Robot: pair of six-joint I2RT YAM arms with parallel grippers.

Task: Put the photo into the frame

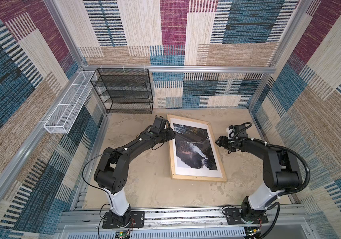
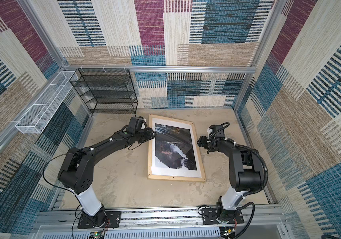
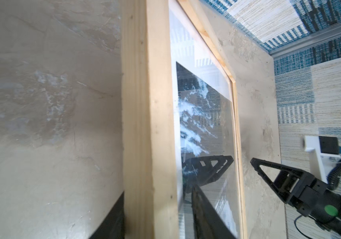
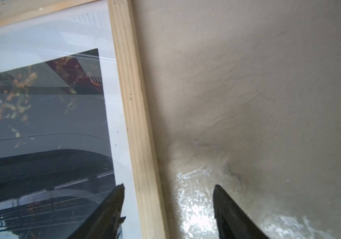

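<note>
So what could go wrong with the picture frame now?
1. The right gripper is open astride a wooden bar of the frame, one finger over the clear pane; a careless move could scratch it or shove the frame.
2. The left gripper sits astride the opposite bar; lifting off crookedly might catch it and jolt the photo inside.

The left arm [image 1: 128, 149] rises from its base at the near edge, folds at the elbow and stretches forward and inward, wrist low. Its left claw [image 1: 171, 134] points toward the middle, and in the left wrist view the jaws stand apart. The right arm [image 1: 268, 157] climbs from its base, bends sharply and reaches inward, cabling looped over its back. The right claw [image 1: 218, 141] points toward the left one, well apart from it. Its dark fingers [image 4: 111, 207] are spread wide and grip nothing.
</note>
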